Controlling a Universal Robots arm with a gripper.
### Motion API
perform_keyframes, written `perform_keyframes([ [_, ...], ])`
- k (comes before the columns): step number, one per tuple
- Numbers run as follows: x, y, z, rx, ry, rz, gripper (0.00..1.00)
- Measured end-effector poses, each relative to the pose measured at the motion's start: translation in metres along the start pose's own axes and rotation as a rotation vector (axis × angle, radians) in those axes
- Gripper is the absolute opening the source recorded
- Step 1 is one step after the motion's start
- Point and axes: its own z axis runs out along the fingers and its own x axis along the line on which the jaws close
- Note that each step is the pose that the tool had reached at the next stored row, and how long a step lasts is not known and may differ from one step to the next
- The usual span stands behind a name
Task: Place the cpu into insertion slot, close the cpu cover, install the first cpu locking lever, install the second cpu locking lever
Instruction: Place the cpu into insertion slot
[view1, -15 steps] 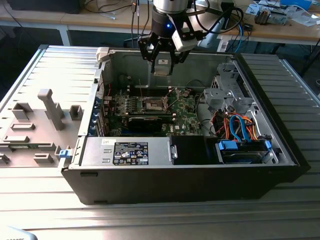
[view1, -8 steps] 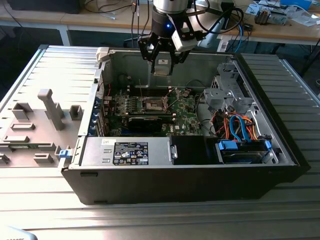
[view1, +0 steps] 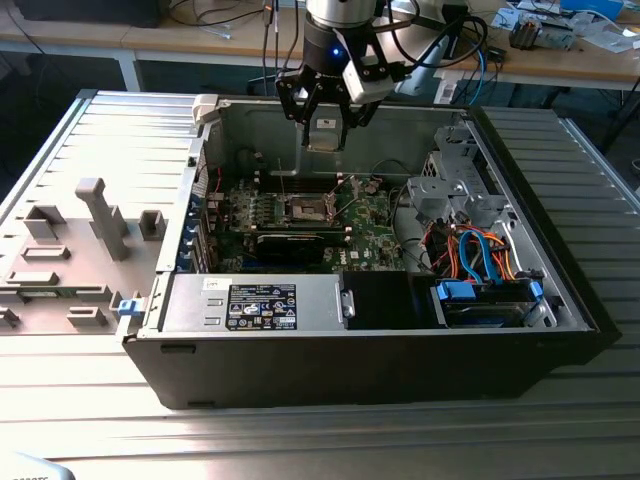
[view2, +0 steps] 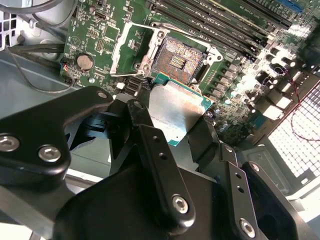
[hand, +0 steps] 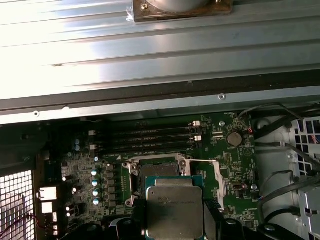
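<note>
Cpu (view2: 177, 110) between fingers (view2: 140, 112); second wrist view bares insertion slot (view2: 176, 59) below.

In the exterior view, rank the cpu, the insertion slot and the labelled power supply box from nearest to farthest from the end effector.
1. The cpu, gripped in the end effector itself.
2. The insertion slot, on the green board below.
3. The power supply box, nearest the camera.

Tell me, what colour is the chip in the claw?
The cpu has a silvery-grey top with a green rim, clearest in the second wrist view.
</note>
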Motion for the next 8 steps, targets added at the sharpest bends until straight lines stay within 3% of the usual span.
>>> perform_keyframes([
  [8, 0.0, 0.0, 0.0002, 0.0001, -0.0005, 0.01, 0.54],
])
